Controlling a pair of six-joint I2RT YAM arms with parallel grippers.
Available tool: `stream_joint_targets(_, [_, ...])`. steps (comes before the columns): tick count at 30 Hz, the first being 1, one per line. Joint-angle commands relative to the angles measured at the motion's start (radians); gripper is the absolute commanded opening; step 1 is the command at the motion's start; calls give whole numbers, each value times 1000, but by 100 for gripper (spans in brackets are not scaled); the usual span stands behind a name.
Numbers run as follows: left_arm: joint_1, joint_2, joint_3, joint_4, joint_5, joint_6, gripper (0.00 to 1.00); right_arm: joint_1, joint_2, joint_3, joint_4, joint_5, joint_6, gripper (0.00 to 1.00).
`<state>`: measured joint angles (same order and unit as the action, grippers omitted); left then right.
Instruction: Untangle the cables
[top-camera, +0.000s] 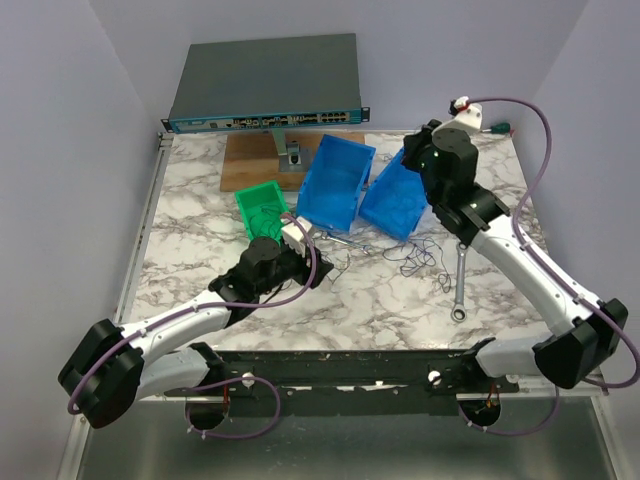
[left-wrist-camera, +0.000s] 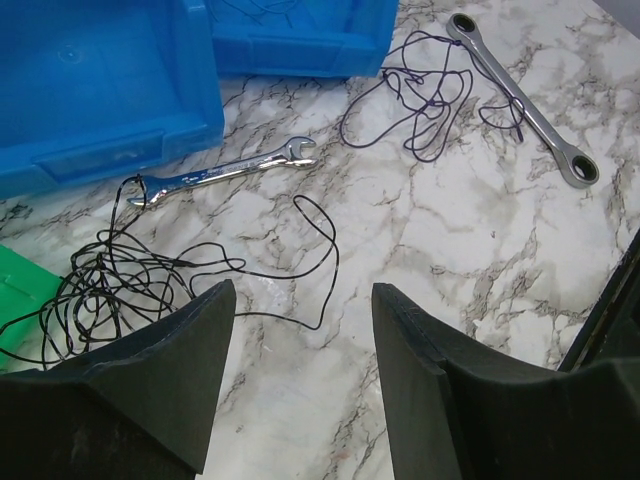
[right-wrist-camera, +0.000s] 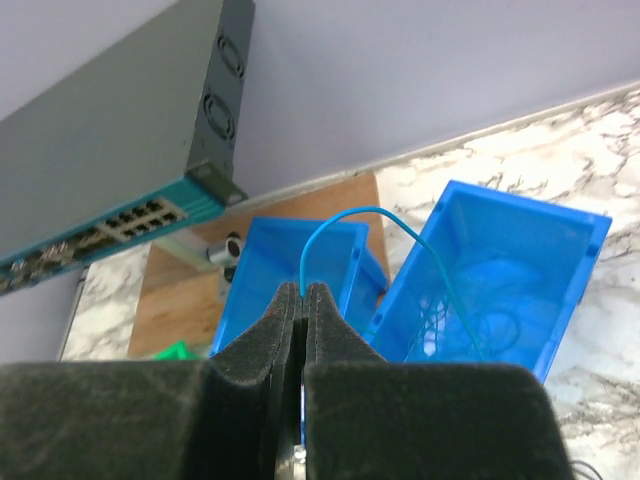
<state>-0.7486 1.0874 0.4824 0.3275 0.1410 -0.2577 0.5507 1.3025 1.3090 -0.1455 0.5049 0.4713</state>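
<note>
Hair-thin wire makes up all of the cables, which are seen in four lots, one of them in the green bin. A black tangle (left-wrist-camera: 105, 290) lies on the marble table (left-wrist-camera: 450, 300) just beside the left gripper (left-wrist-camera: 300, 300), whose jaws stand apart with nothing between them. A dark blue scribble (left-wrist-camera: 420, 95) is draped against the ratchet wrench (left-wrist-camera: 525, 110), well apart from the black tangle. A blue wire (right-wrist-camera: 372, 209) is pinched in the clenched right gripper (right-wrist-camera: 303, 292) and arcs down into the right-hand blue bin (right-wrist-camera: 590, 260), where more strands are coiled. Such wire is judged nearly weightless, limp yet springy, and easily snagged; a whole clump would likely be dragged along if it were pulled fast. A free end or outlying loop is best taken, such as the one lying out to the right of the black tangle, not the dense knot
</note>
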Motion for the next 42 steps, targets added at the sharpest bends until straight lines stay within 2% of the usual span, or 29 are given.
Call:
stream_joint_targets(1, [-6,-12,16,2,-34,3,58,2,88,63,57,131,-60,1])
stream_joint_targets(11, [-6,-18,20,-7,-36,5,58,-35,184,37,135,260,-86,1])
stream_joint_targets(19, [-6,-20,18,-5,-48,6,58,-51,274,-22,160,272,-80,1])
stream_joint_targets(21, [-6,-22,14,-4,-60,6,58,-55,302,-27,161,243,-78,1])
stream_joint_targets(25, [-6,-24,18,-8,-46,7,58,-70,395,53,54,44,-111,1])
stream_joint_targets(29, [-6,-33,11,-8,-61,8,58,-77,485,126,-20,63,-98,1])
stream_joint_targets(35, [-7,-43,5,-10,-69,8,58,-101,555,156,-34,17,-93,4])
stream_joint_targets(36, [-6,-43,9,-10,-62,8,58,-105,563,163,-40,6,-94,6])
stream_joint_targets(37, [-6,-43,10,-10,-50,6,58,-108,568,169,-49,-10,-95,15])
stream_joint_targets(38, [-7,-43,13,-10,-46,7,58,-110,567,167,-55,-23,-92,32])
stream_joint_targets(40, [-6,-45,8,-11,-57,9,58,-111,544,143,-48,-31,-80,59])
stream_joint_targets(41, [-6,-47,5,-11,-65,9,58,-111,530,128,-40,-34,-78,66])
stream_joint_targets(42, [-6,-50,5,-11,-66,8,58,-110,510,111,-36,-41,-75,69])
